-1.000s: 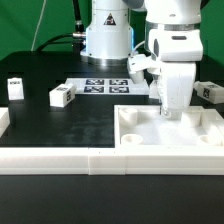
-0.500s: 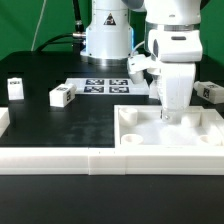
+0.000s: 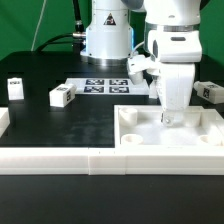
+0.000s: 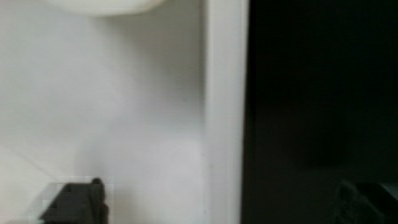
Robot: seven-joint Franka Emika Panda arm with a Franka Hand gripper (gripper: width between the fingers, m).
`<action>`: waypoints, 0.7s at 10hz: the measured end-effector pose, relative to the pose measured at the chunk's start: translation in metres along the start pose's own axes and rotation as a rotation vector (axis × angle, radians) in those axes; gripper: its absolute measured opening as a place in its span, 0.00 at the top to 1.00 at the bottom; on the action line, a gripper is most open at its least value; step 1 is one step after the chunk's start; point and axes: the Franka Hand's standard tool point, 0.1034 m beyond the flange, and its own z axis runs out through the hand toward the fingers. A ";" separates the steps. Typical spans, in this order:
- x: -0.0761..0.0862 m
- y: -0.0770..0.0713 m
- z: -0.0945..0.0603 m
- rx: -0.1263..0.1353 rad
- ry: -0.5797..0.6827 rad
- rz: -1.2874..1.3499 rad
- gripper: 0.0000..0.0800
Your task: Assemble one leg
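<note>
1. Nearest the camera, a low white plastic rail (image 3: 60,163) runs across the front of the black table (image 3: 60,125).
2. Just behind it on the right lies the large white square tray-like part (image 3: 195,130) with round corner holes. The white-and-black two-finger gripper (image 3: 168,119) hangs low over the tray's far side.
3. In the wrist view the gripper (image 4: 217,203) has its dark fingertips (image 4: 75,202) set wide apart. The tray's raised white rim (image 4: 224,110) runs between them. Whether they touch it, I cannot tell.
4. Farther back stand small white plastic block-shaped legs with black-and-white square tags, none of them held. The left leg (image 3: 12,88) is at the far left, the second leg (image 3: 62,95) is right of it, and the right leg (image 3: 208,90) is beyond the tray.
5. Between the second leg and the arm lies the thin flat white marker board (image 3: 105,86).
6. Farthest stands the white robot base (image 3: 106,35).
</note>
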 end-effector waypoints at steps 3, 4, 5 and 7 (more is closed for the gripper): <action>0.016 -0.012 -0.021 -0.019 -0.006 0.096 0.19; 0.023 -0.015 -0.028 -0.028 -0.006 0.122 0.19; 0.033 -0.017 -0.038 -0.043 -0.005 0.141 0.19; 0.047 -0.019 -0.046 -0.059 0.001 0.188 0.19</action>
